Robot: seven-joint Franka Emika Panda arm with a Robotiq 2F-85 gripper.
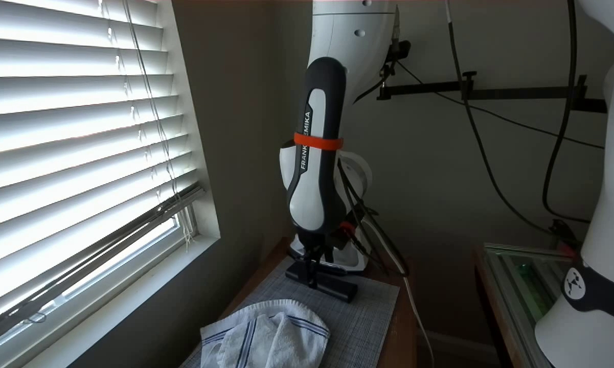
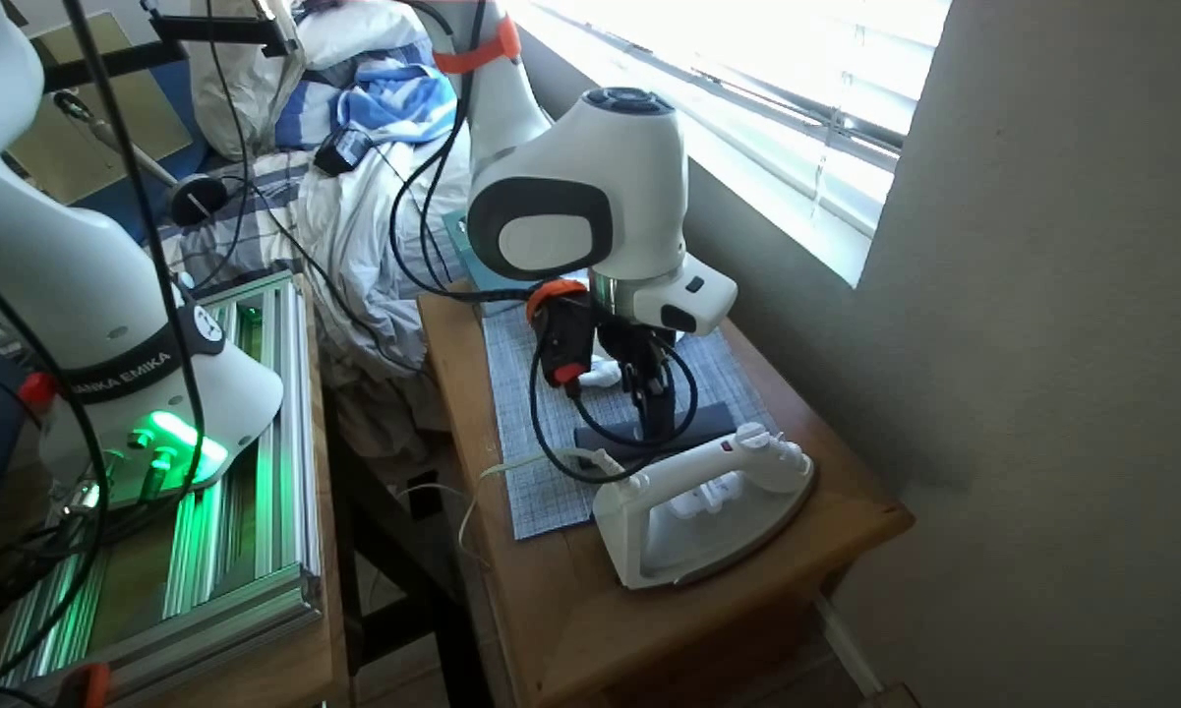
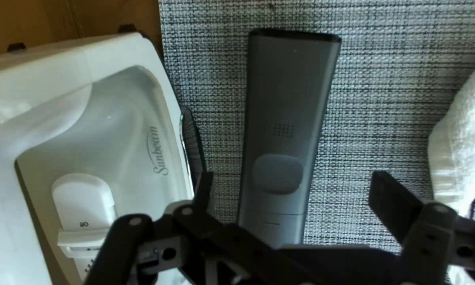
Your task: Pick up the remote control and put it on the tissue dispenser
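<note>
The remote control (image 3: 284, 107) is a long dark grey slab, lying with its plain, buttonless side up on a grey woven mat. It also shows in both exterior views (image 1: 338, 288) (image 2: 718, 423). My gripper (image 3: 293, 192) points down over it and is open. In the wrist view one finger is left of the remote and the other is right of it, with a wider gap on the right. Neither finger touches it there. The remote's near end is hidden by the gripper's body. The gripper also shows in both exterior views (image 1: 313, 271) (image 2: 655, 403). I cannot make out a tissue dispenser.
A white Sunbeam iron (image 3: 150, 118) stands close beside the remote, with the left finger near its edge. A white towel with blue stripes (image 1: 271, 335) lies on the mat (image 1: 378, 306) on the other side. A wall and window border the wooden table (image 2: 551, 610). A teal object (image 2: 467, 251) is at the far end.
</note>
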